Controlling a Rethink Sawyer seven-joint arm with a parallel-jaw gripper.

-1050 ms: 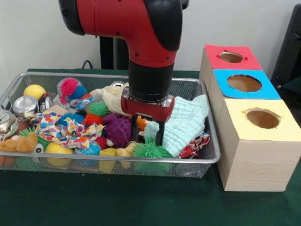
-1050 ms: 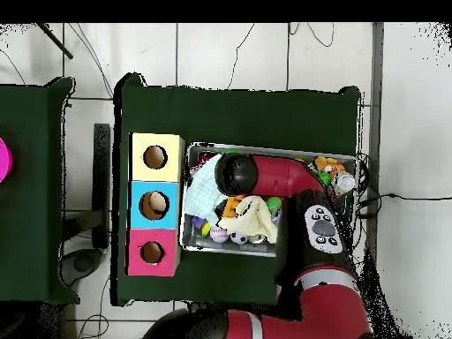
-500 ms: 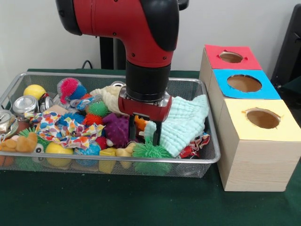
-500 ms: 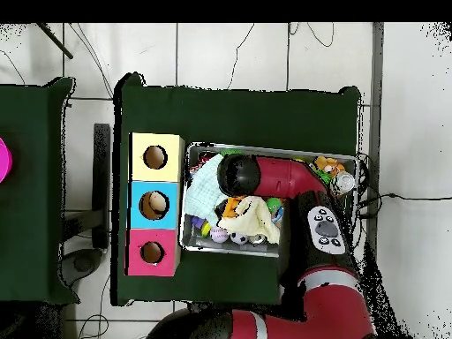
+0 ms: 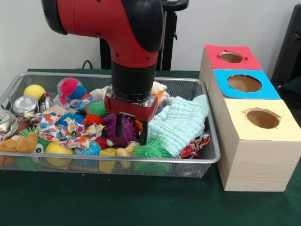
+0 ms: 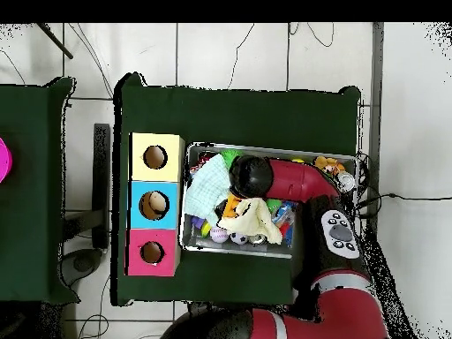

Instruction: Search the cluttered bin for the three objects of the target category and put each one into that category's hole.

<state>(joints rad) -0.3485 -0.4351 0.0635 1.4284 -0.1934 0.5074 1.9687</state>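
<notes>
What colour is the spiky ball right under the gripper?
Purple; the spiky ball shows best in the front view, below the gripper.

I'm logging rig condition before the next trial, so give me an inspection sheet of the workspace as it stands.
Surface: dark green cloth-covered table, bare at the front.
Job's things: silver wire mesh bin; wooden box row with red, blue and yellow holes.
Clutter: purple spiky ball, green spiky ball, mint green waffle cloth, multicoloured patterned fabric, yellow ball, silver can.
Grippers: gripper low in the bin, fingers apart, the left one over the purple spiky ball.
Cables: black cable behind the bin.
Surroundings: white wall.
</notes>
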